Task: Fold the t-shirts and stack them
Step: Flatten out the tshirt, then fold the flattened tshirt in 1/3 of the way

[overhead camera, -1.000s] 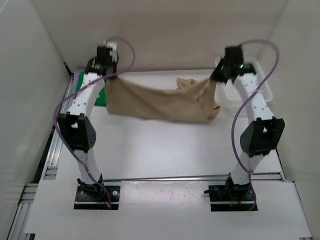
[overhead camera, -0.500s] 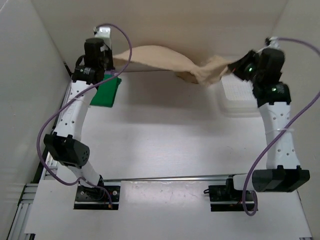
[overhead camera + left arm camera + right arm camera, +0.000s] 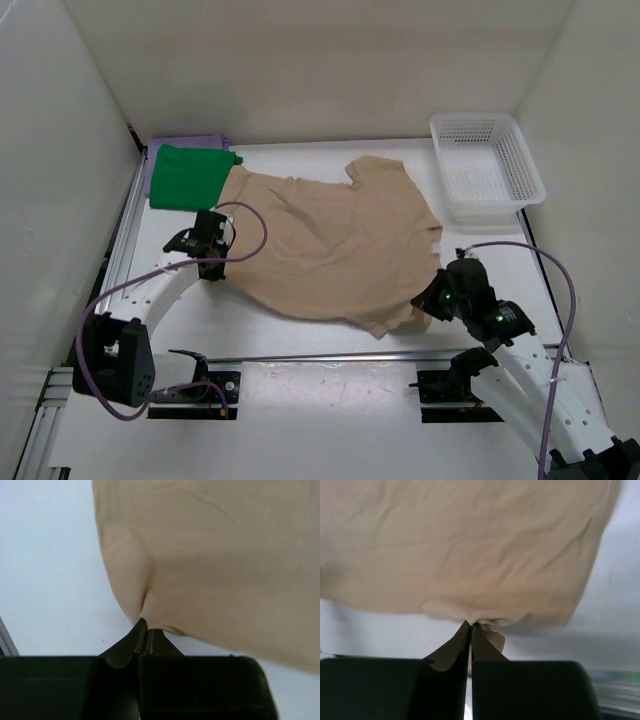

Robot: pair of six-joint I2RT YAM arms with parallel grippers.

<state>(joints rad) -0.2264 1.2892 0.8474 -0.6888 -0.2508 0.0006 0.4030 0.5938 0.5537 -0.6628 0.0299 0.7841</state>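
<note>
the left jaws are pinched shut on a near corner of the tan shirt (image 3: 335,245), and the right jaws nip its other near corner, likely a shoulder. the shirt lies spread flat on the bench (image 3: 260,330), its far left edge touching the green shirt (image 3: 187,177), which sits on the purple shirt (image 3: 185,142). spreading looks done; the next move calls for a regrip for the first fold.

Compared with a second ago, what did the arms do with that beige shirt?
Both arms swung the tan shirt out of the air toward themselves and laid it flat on the table. Their jaws stayed shut on its near corners. The green shirt and basket stayed put.
</note>
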